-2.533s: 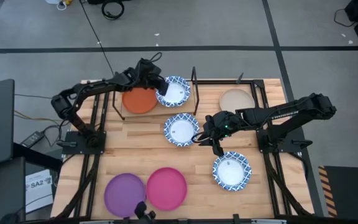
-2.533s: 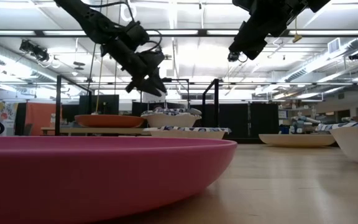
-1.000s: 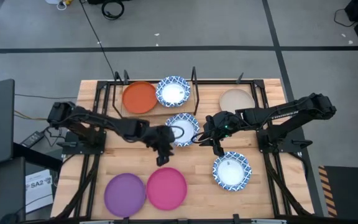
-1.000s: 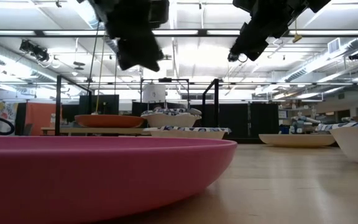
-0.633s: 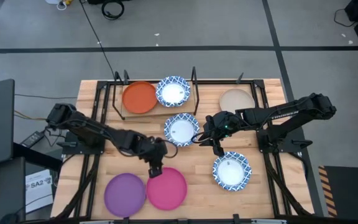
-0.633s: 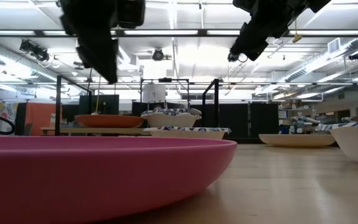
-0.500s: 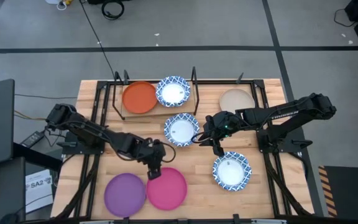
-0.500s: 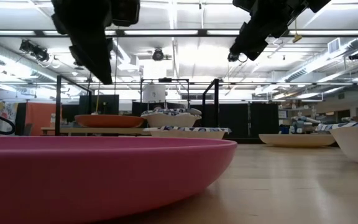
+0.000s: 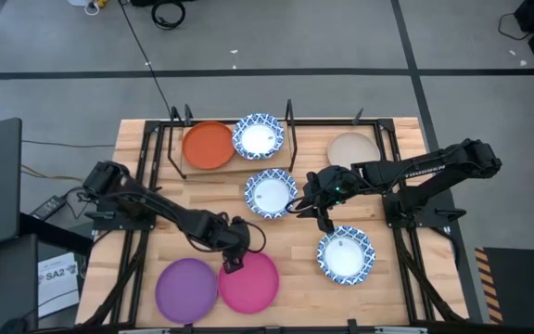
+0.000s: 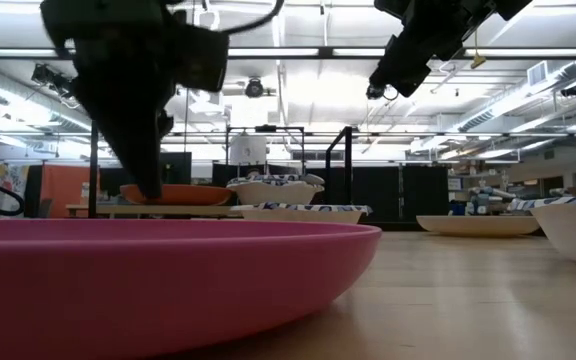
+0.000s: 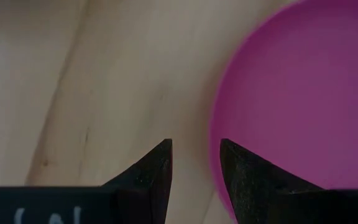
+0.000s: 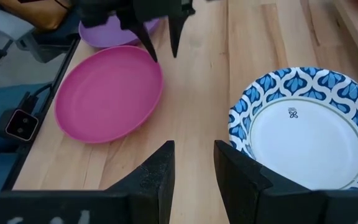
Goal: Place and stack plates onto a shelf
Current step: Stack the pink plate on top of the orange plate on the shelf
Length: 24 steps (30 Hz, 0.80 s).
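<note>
My left gripper (image 9: 233, 263) (image 11: 194, 149) is open and points down over the far-left rim of the pink plate (image 9: 248, 281) (image 11: 291, 93). One finger stands inside the rim and one outside, and in the low view the tips (image 10: 153, 190) show just above it. My right gripper (image 9: 321, 221) (image 12: 194, 149) is open and hovers right of the middle blue-and-white plate (image 9: 271, 193) (image 12: 303, 130). The shelf (image 9: 235, 169) carries an orange plate (image 9: 209, 146) and a blue-and-white plate (image 9: 259, 136).
A purple plate (image 9: 185, 289) lies left of the pink one at the near edge. Another blue-and-white plate (image 9: 346, 255) lies near right, and a beige plate (image 9: 353, 148) far right. Black shelf posts (image 9: 290, 116) stand at the far side. Bare wood shows between the pink and middle plates.
My left arm has swung from beside the shelf's blue-and-white plate toward the table's near edge and has come down to the pink plate's far-left rim. No plate has moved.
</note>
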### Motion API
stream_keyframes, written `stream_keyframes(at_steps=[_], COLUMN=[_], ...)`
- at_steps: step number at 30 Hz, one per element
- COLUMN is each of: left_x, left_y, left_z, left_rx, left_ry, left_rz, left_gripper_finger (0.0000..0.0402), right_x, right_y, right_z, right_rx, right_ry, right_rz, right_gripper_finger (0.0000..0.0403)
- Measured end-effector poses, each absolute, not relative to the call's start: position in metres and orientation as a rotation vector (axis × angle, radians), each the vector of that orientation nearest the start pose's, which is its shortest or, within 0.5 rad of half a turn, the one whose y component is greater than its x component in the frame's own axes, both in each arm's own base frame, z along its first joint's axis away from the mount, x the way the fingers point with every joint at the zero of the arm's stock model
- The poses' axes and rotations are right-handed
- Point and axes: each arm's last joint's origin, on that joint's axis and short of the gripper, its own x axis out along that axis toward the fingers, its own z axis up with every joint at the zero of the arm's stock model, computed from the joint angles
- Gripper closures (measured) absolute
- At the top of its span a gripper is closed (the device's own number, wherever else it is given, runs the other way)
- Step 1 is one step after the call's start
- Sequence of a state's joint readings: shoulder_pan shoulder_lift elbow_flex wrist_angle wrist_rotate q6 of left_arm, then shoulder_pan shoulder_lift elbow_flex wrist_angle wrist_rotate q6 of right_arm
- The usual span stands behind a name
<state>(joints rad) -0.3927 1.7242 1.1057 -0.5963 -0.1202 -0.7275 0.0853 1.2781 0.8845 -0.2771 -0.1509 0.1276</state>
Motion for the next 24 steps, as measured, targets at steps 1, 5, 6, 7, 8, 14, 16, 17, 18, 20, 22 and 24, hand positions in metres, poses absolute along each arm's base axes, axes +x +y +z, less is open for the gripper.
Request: stream_keyframes(at_steps=[1,5,6,7,8,14,16,17,18,20,22,24], left_x=[0.305,0.309,0.31,0.311,0.312,0.316,0.315,0.316,0.317,0.316,0.317,0.317], left_y=[-0.123,-0.125,-0.126,-0.126,-0.126,-0.128,-0.128,-0.128,-0.128,-0.128,-0.129,-0.129], left_z=[0.178,0.166,0.164,0.162,0.16,0.148,0.146,0.145,0.144,0.144,0.144,0.144], left_rx=[-0.332,-0.352,-0.354,-0.351,-0.35,-0.347,-0.346,-0.352,-0.353,-0.355,-0.357,-0.358], left_ry=[1.202,1.243,1.248,1.25,1.25,1.269,1.278,1.278,1.28,1.284,1.279,1.277], left_rz=[0.194,0.169,0.164,0.165,0.163,0.164,0.164,0.157,0.154,0.152,0.148,0.147], left_gripper_finger=[0.026,0.026,0.026,0.026,0.026,0.026,0.026,0.026,0.026,0.0264,0.0272,0.0282], right_x=[0.267,0.267,0.267,0.267,0.267,0.267,0.267,0.267,0.267,0.267,0.267,0.268], right_y=[0.027,0.027,0.027,0.027,0.027,0.027,0.027,0.027,0.027,0.027,0.027,0.027], right_z=[0.258,0.258,0.258,0.258,0.258,0.258,0.258,0.258,0.258,0.258,0.258,0.258], right_rx=[0.144,0.144,0.144,0.144,0.144,0.143,0.137,0.132,0.128,0.126,0.125,0.125], right_ry=[0.686,0.686,0.686,0.686,0.686,0.686,0.686,0.685,0.685,0.682,0.682,0.677], right_rz=[0.184,0.184,0.184,0.183,0.183,0.183,0.186,0.187,0.189,0.19,0.188,0.189], right_gripper_finger=[0.0285,0.0285,0.0285,0.0285,0.0285,0.0285,0.0285,0.0285,0.0285,0.0285,0.0285,0.0285])
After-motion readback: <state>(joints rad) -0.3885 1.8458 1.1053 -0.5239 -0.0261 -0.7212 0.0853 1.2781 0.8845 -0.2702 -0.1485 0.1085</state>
